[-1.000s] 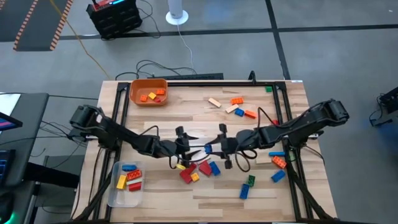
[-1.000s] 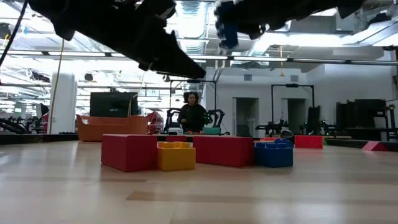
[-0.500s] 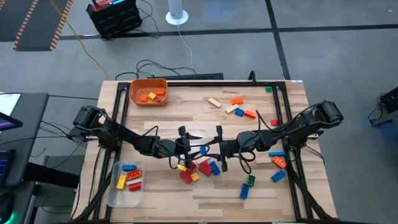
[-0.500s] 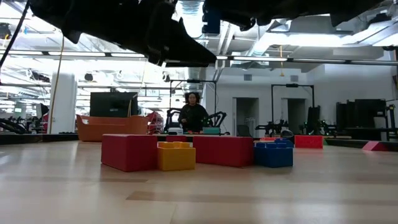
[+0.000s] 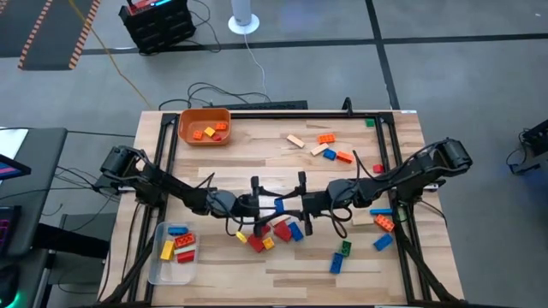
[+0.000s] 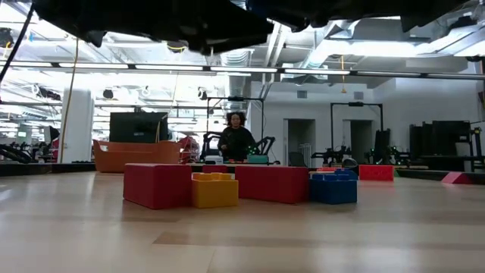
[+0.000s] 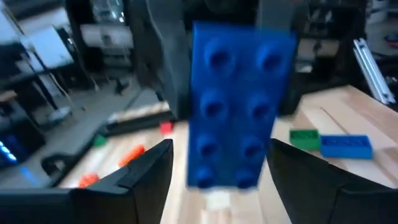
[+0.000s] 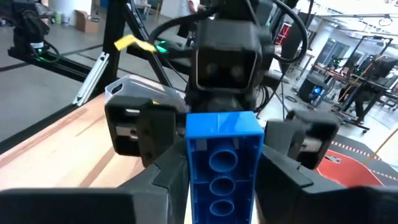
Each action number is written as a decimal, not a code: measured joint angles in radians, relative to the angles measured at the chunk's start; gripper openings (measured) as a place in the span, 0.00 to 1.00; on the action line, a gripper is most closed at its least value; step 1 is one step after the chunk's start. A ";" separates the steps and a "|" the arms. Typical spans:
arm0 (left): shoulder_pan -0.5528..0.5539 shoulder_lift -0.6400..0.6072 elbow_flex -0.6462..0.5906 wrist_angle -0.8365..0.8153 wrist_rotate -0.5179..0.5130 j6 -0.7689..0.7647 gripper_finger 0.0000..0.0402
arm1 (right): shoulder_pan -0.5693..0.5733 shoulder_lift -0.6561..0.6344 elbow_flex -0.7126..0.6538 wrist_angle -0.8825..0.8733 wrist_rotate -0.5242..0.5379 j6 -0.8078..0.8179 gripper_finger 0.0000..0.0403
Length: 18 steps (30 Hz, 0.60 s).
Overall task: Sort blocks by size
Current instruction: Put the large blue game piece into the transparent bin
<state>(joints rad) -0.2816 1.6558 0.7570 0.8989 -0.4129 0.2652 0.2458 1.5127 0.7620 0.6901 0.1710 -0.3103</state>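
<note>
Wooden desk (image 5: 282, 265) with two arms meeting at its middle. One long blue block (image 5: 279, 205), two studs wide and four long, is held above the desk between the two grippers. The right gripper (image 5: 302, 205) has its jaws closed on one end of it; the left gripper (image 5: 254, 205) faces it with jaws spread to either side of the other end, not yet pressed against it. Directly beneath, one cluster of loose blocks (image 5: 272, 233): about three red, one blue, two yellow. Toward the desk's far side, one group of about five (image 5: 320, 145), tan, orange and blue. By the right edge, about five more (image 5: 382, 221), orange, blue and green, plus one green-and-blue pair (image 5: 340, 255) nearer the front. One orange bin (image 5: 204, 126) at the far left corner holds about three orange and red pieces. One clear tub (image 5: 174, 245) at the near left holds about four: blue, yellow, red, orange.
</note>
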 joint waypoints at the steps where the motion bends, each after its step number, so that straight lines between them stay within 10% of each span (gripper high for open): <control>1: 0.000 0.000 0.000 0.013 -0.001 0.010 0.60 | 0.001 0.000 0.000 0.000 0.000 0.001 0.43; 12: -0.002 -0.013 0.000 0.012 -0.019 0.001 0.32 | -0.001 -0.010 0.002 -0.071 0.008 0.065 0.59; 18: -0.021 -0.220 0.082 -0.616 -0.019 -0.206 0.32 | 0.005 -0.117 0.002 -0.226 0.011 0.050 0.67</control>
<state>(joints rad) -0.3030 1.4357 0.8391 0.2833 -0.4315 0.0595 0.2506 1.3955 0.7637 0.4640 0.1822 -0.2600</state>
